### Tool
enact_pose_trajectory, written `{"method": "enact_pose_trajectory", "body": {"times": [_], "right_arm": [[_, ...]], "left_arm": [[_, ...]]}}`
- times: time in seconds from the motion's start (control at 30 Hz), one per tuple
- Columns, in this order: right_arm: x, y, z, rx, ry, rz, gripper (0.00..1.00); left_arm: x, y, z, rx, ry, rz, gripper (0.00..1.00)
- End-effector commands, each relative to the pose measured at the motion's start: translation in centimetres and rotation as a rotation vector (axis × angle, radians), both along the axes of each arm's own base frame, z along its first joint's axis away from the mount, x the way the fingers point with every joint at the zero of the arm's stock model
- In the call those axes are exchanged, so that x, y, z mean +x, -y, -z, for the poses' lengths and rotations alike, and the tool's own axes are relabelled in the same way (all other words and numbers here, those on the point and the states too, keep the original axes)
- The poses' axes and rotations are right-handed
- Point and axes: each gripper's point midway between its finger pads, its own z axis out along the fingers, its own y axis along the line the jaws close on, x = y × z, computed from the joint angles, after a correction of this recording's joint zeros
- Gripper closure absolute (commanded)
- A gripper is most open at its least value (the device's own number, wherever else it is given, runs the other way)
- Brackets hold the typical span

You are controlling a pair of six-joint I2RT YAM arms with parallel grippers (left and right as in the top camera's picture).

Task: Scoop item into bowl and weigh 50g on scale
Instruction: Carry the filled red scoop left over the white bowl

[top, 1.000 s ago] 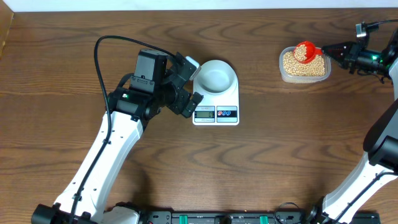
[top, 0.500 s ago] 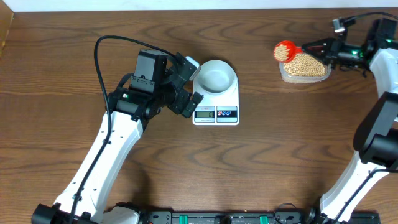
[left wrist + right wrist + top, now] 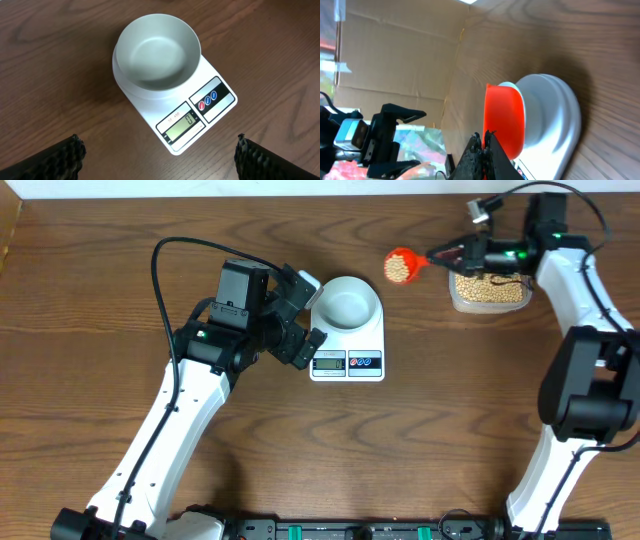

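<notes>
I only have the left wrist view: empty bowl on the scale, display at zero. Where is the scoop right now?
Observer: The red scoop hangs over the table, between the clear tub and the bowl, not yet above the bowl.
Operator: Is it loaded?
Observer: Yes, the overhead view shows it filled with soybeans.
Operator: What is holding it?
Observer: The right gripper, shut on its handle.
</notes>
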Motion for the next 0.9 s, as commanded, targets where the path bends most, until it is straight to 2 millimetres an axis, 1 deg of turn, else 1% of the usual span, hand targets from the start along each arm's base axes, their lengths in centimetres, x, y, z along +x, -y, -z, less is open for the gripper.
{"method": "enact_pose_trajectory", "body": {"times": [0.0,0.23,0.47,0.67,0.87], "right_arm": [[-0.5,-2.3,-0.6,0.013,0.002,-0.044,0.99],[-0.7,-5.6,0.9,-0.089,0.015,-0.064,0.99],[-1.1,-8.0,1.4,-0.131,0.044,-0.096,0.99],[-1.4,-9.5,1.8,-0.156,0.057,-0.112,0.99],[-1.6,-10.1,1.8,-0.180,0.066,-0.115,0.99]], "left_arm": [[0.1,0.0,0.3,0.005,-0.004,-0.001,0.02],[0.1,0.0,0.3,0.005,-0.004,-0.001,0.02],[0.1,0.0,0.3,0.005,-0.004,-0.001,0.02],[0.1,0.0,0.3,0.005,-0.004,-0.001,0.02],[0.1,0.0,0.3,0.005,-0.004,-0.001,0.02]]}}
